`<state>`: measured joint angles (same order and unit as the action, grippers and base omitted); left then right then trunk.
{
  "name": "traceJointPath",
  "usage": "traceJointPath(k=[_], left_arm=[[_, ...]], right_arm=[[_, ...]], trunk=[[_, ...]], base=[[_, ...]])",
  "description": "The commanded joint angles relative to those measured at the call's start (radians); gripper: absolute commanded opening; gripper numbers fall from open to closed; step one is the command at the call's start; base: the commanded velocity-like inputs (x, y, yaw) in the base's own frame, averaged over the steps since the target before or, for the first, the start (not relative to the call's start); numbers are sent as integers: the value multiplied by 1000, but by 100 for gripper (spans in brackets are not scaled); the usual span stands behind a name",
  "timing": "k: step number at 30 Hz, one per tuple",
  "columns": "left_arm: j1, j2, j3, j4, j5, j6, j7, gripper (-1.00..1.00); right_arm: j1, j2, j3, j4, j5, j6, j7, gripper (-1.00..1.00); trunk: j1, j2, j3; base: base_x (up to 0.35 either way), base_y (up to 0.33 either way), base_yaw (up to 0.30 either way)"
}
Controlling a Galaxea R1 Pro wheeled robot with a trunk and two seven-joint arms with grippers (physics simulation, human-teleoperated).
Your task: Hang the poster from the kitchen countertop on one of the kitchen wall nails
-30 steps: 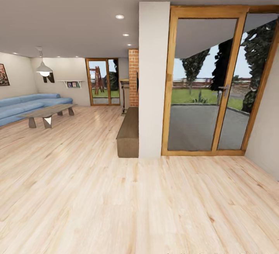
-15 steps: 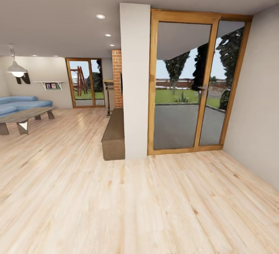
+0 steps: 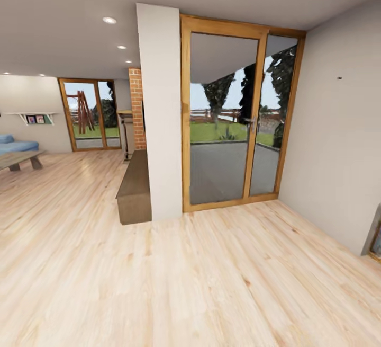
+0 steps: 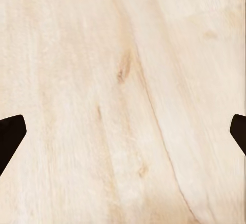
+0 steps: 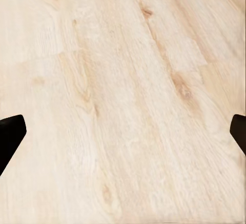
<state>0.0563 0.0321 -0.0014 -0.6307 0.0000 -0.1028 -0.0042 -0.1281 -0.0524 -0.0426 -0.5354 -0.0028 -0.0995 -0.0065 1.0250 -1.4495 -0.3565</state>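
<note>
Pale plank flooring (image 3: 211, 278) covers the lower half of the head view and runs back to every wall. Item: white pillar (image 3: 159, 108), centre-left of frame, floor to ceiling. Item: low dark wooden bench (image 3: 134, 185), set against the pillar's left side. Item: glazed door with wooden frame (image 3: 238, 114), just right of the pillar, lawn and trees visible through the glass. Item: pale grey wall (image 3: 338, 145), right side of frame, carrying one wall nail (image 3: 339, 78), a tiny dark speck high up in the upper right. Item: edge of a wood-framed glazed door at the far right margin, set into that wall. Item: brick column (image 3: 136, 108) behind the pillar. Item: second glazed door (image 3: 87, 114) at mid-left, far wall. Item: wall shelf (image 3: 33, 118), blue sofa (image 3: 13, 144) and low coffee table (image 3: 18, 159), all at the left edge. Item: my left gripper (image 4: 123, 142), left wrist view, dark fingertips (image 4: 10, 134) at opposite margins, spread wide, nothing between them but floorboards. Item: my right gripper (image 5: 123, 142), right wrist view, fingertips (image 5: 10, 131) likewise spread wide over bare boards, nothing held.
</note>
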Motion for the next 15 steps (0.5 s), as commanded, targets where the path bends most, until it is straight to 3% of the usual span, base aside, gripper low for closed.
traceJointPath(k=[1,7,15], left_arm=[[0,0,0,-1,0,-2,0,100],[0,0,0,-1,0,-2,0,100],[0,0,0,-1,0,-2,0,100]], right_arm=[[-1,0,0,1,0,-3,-1,100],[-1,0,0,0,0,-3,-1,100],[-1,0,0,0,1,-5,-1,100]], trunk=[[0,-1,0],[0,-1,2],[0,-1,-4]], base=[[0,0,-270],[0,0,-244],[0,0,-102]])
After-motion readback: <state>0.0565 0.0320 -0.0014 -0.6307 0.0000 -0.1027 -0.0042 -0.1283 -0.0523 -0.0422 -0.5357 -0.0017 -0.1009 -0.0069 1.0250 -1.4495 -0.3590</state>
